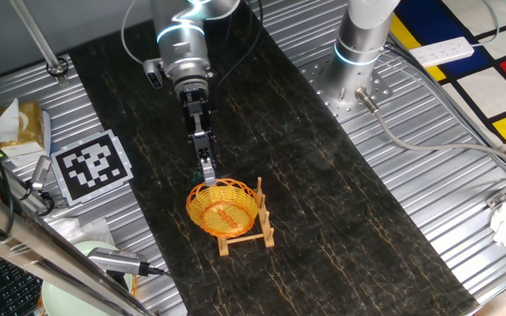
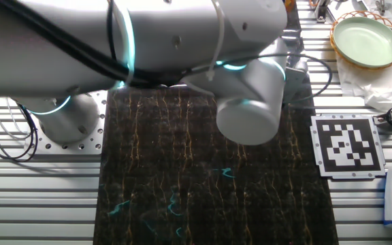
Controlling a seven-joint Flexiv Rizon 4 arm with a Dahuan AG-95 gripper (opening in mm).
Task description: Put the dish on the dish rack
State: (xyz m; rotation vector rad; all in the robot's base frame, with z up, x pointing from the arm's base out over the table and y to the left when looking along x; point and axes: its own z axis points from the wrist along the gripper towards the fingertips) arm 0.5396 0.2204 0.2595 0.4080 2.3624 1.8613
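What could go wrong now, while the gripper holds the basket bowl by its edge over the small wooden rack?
1. The gripper seems to pinch only the far rim of the bowl, so the bowl could tilt or slip out.
2. The rack looks light and the bowl is held above its pegs; pushing down might tip or slide it on the mat.
3. The other fixed view is blocked by the arm, so contact cannot be checked there.

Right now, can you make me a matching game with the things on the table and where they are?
Things:
1. woven orange dish
2. wooden dish rack
3. pale green plate
4. black-and-white marker square

Places:
A. flat on the ribbed metal beside the dark mat
B. held above the rack, at the gripper tip
C. on crumpled white plastic
D. standing on the dark mat

Pairs: 1-B, 2-D, 3-C, 4-A
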